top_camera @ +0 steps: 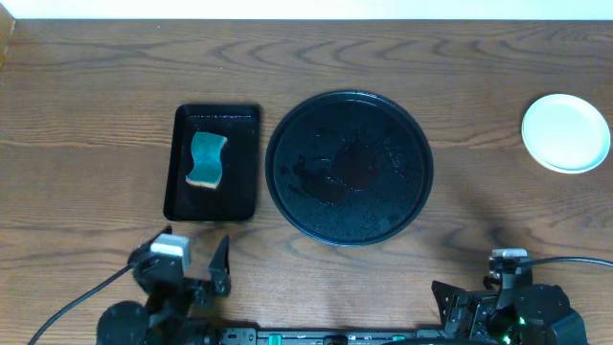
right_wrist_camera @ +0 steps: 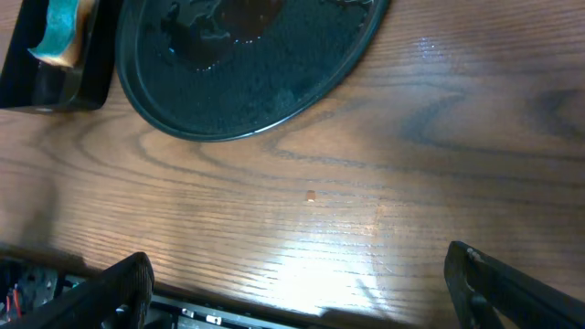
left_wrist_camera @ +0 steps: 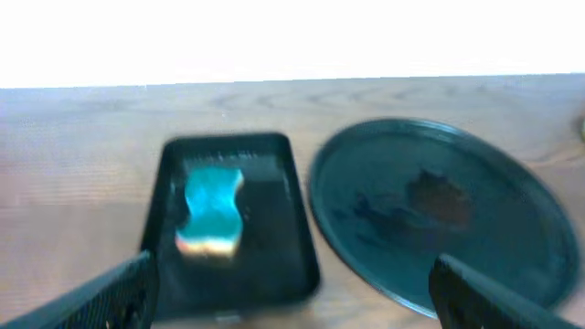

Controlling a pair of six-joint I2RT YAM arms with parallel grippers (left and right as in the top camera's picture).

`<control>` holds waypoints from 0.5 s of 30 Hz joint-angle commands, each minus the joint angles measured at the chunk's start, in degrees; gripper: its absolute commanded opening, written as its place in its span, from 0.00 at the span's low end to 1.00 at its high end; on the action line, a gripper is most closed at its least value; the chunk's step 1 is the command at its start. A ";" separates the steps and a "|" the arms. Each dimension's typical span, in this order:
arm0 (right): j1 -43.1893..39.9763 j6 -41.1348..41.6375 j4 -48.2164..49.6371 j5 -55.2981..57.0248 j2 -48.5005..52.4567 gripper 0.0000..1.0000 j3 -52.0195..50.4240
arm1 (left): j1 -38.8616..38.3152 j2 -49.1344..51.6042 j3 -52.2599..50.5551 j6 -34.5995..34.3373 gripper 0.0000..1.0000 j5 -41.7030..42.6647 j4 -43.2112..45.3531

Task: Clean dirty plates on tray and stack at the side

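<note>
The round black tray (top_camera: 383, 206) lies mid-table with no plates on it, only wet streaks and a dark smear near its centre. A pale plate (top_camera: 566, 132) rests on the table at the far right; from above I cannot tell whether others lie beneath it. My left gripper (left_wrist_camera: 292, 274) hangs open at the front left, facing the rectangular tray and the round tray (left_wrist_camera: 512, 228), with nothing between its fingers. At the front right my right gripper (right_wrist_camera: 297, 260) is open over bare wood, and the round tray (right_wrist_camera: 274, 91) is ahead to its left.
A smaller rectangular black tray (top_camera: 239, 187) sits left of the round tray and holds a teal and tan sponge (top_camera: 206, 160). Bare wooden tabletop runs between the round tray and the plate. Both arm bases stand at the near edge.
</note>
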 commanded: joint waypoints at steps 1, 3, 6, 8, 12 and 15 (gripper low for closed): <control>0.42 0.66 -0.09 -0.46 -0.39 0.99 0.00 | 1.11 -1.57 -6.47 6.05 0.94 -1.62 5.40; 0.42 0.66 -0.09 -0.46 -0.39 0.99 0.00 | 1.57 -1.66 -9.86 5.60 0.94 -1.60 9.73; 0.42 0.66 -0.09 -0.46 -0.39 0.99 0.00 | 1.90 -1.66 -14.82 4.28 0.94 -1.38 16.57; 0.42 0.66 -0.09 -0.46 -0.39 0.99 0.00 | 1.88 -1.66 -17.70 3.39 0.95 -1.18 20.24; 0.42 0.66 -0.09 -0.46 -0.39 0.99 0.00 | 1.88 -1.66 -23.37 1.68 0.94 -0.39 27.15; 0.42 0.66 -0.09 -0.46 -0.39 0.99 0.00 | 1.88 -1.66 -27.52 0.55 0.94 1.07 32.70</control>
